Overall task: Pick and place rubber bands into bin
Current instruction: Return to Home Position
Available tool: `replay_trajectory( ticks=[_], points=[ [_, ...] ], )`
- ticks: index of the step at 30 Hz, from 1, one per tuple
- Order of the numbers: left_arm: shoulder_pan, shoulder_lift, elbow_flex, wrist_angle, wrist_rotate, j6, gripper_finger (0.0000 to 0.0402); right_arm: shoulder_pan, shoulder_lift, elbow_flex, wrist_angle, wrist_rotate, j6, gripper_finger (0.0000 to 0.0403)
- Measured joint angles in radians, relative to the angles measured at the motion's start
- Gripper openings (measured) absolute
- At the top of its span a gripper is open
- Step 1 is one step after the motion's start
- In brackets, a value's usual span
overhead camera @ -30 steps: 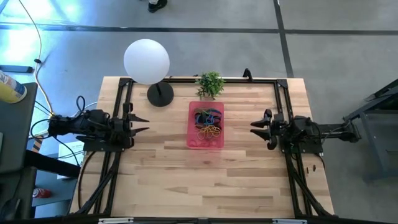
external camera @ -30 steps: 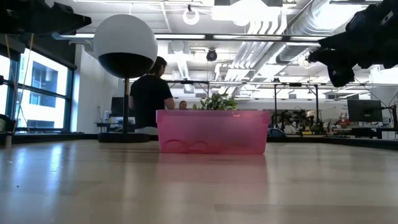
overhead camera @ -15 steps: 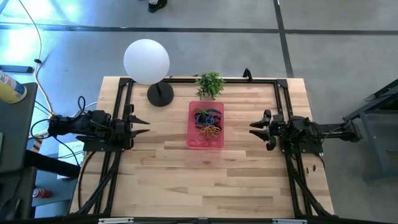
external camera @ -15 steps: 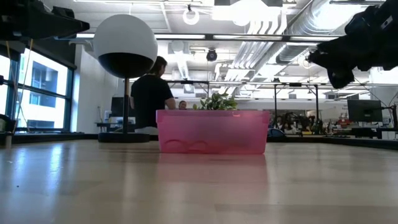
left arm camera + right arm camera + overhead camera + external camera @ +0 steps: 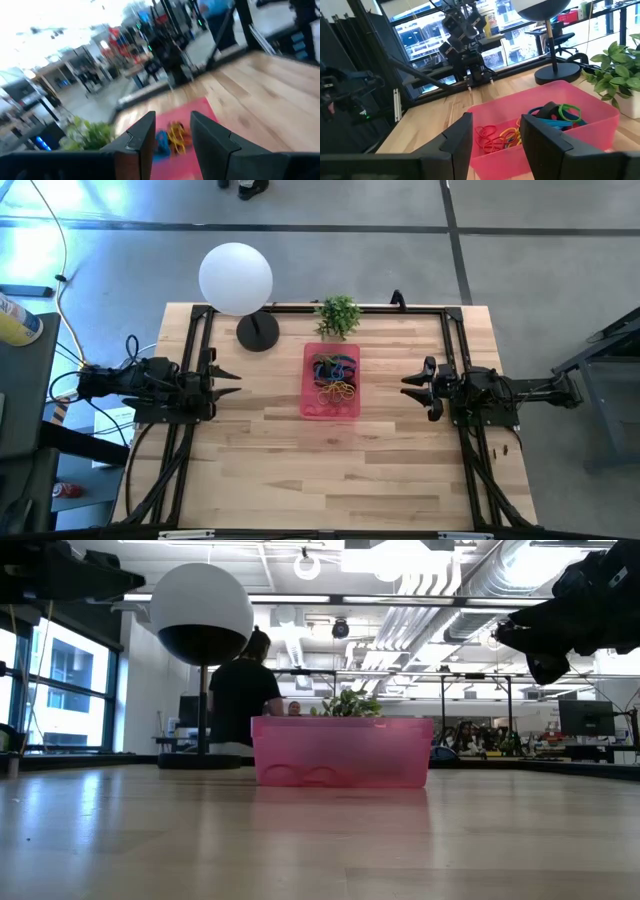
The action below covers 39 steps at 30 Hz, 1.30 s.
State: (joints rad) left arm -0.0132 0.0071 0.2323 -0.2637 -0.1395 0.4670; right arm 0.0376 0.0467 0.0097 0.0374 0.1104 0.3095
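Left gripper (image 5: 236, 382) and right gripper (image 5: 406, 384): both empty, fingers parted. Each is held above the table (image 5: 330, 470) at its own side edge, pointing in toward the centre.

Rubber bands (image 5: 334, 380): a loose tangle of yellow, orange, red, blue and green loops inside the bin (image 5: 330, 411), bunched at its middle and far end. A dark piece sits among them; band or block, I cannot tell. The bin sits flat at table centre, well apart from both grippers. The high view shows no band on the wood outside it.

Step in hand, my reading: picking looks finished. Both arms sit pulled in at their sides, so this is the return home, not another grasp. The next move calls for little: settle into the rest pose without dipping toward the table, and close on nothing.

Around: a small green plant (image 5: 338, 313) stands just beyond the bin's far end. A white globe lamp (image 5: 236, 277) on a black base stands at the far left corner, nearer the left arm. A person (image 5: 243, 690) stands in the room beyond the table.

In the way: nothing between either gripper and its own side. The lamp is the only thing near the left arm's sweep.
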Motion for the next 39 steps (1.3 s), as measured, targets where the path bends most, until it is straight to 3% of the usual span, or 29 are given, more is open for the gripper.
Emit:
replay_trajectory(
  ticks=[12, 19, 39],
  points=[
    [-0.001, 0.000, -0.218, 0.488, 0.023, 0.107, 0.0111, 0.000, 0.000, 0.000, 0.031, -0.013, -0.003, 0.0151],
    [0.000, 0.000, -0.224, 0.501, 0.079, 0.187, 0.0111, 0.004, 0.000, 0.000, 0.034, -0.014, -0.053, 0.0151],
    [0.000, 0.000, -0.223, 0.452, 0.083, 0.138, 0.0111, 0.004, 0.000, 0.003, -0.009, -0.014, -0.091, 0.0150]
  ],
)
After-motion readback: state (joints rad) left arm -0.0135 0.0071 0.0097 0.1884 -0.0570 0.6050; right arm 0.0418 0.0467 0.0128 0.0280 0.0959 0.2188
